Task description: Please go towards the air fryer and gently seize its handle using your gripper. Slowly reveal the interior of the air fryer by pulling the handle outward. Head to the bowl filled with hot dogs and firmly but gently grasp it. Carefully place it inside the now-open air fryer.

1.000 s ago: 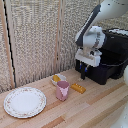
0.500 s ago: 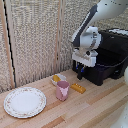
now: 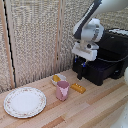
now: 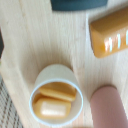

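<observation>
Exterior view, read from its left to its right. A floral-rimmed plate (image 3: 25, 101) lies flat on the wooden table (image 3: 95, 112) at the near left. Further right stands a pink cup (image 3: 62, 90), upright, with the bowl (image 3: 58, 78) just behind it, holding the hot dogs (image 3: 56, 78); a bare yellow-orange stick (image 3: 78, 88) lies flat just to the cup's right. Beyond these, the gripper (image 3: 80, 75) hangs from the white arm (image 3: 89, 30) in front of the air fryer (image 3: 106, 61), pointing down, its tip well above the table. The handle cannot be told apart from the dark gripper parts here, and the fingers are spread.

Wrist view. The bowl (image 4: 55, 96) sits on the wood with the hot dogs (image 4: 54, 101) inside. The cup's pink side (image 4: 107, 106) shows beside it, apart from the bowl. The stick (image 4: 110, 34) lies near a dark edge (image 4: 79, 4).
</observation>
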